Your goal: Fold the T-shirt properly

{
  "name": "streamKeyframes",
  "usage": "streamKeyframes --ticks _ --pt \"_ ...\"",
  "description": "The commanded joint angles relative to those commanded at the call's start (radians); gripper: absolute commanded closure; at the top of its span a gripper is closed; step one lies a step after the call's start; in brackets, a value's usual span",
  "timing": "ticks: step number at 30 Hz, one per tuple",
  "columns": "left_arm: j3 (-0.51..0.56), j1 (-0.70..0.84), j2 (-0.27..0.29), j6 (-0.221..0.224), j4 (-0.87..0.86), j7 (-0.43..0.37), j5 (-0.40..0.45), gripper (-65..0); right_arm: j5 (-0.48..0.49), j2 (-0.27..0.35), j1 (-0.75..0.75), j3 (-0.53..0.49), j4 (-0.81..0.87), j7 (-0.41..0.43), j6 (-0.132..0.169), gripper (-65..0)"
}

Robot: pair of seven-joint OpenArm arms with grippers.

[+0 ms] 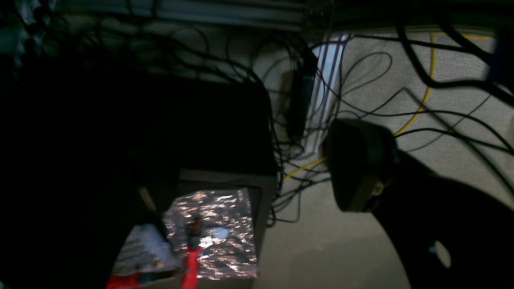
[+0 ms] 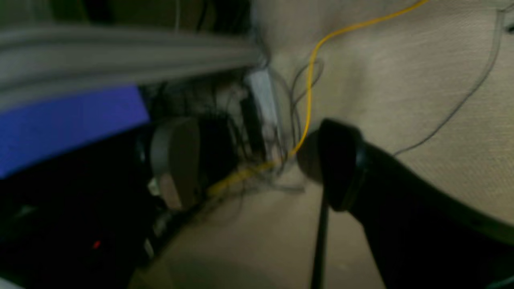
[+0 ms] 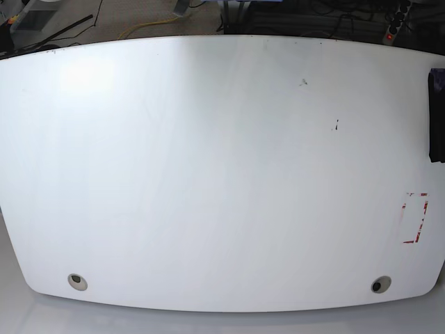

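The black T-shirt shows in no view. In the base view neither arm nor gripper appears over the white table [image 3: 208, 174]. In the left wrist view my left gripper [image 1: 257, 180] is open and holds nothing, its right finger [image 1: 361, 164] dark against the carpet. In the right wrist view my right gripper [image 2: 255, 164] is open and holds nothing, with fingers [image 2: 176, 160] wide apart. Both wrist cameras look past the table at the floor with cables.
The table has two round holes near its front edge [image 3: 78, 281] and a red-marked rectangle [image 3: 416, 218] at the right. A dark strip [image 3: 437, 115] sits at the right edge. A yellow cable [image 1: 425, 92] and a black box [image 1: 217, 124] lie on the floor.
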Motion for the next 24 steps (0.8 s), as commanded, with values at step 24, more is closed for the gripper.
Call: streamKeyframes --ticks 24 --pt "0.057 -0.443 -0.021 0.015 -0.41 0.176 0.008 -51.9 -0.083 0.0 0.336 -0.186 -0.316 -0.005 -0.146 -44.4"
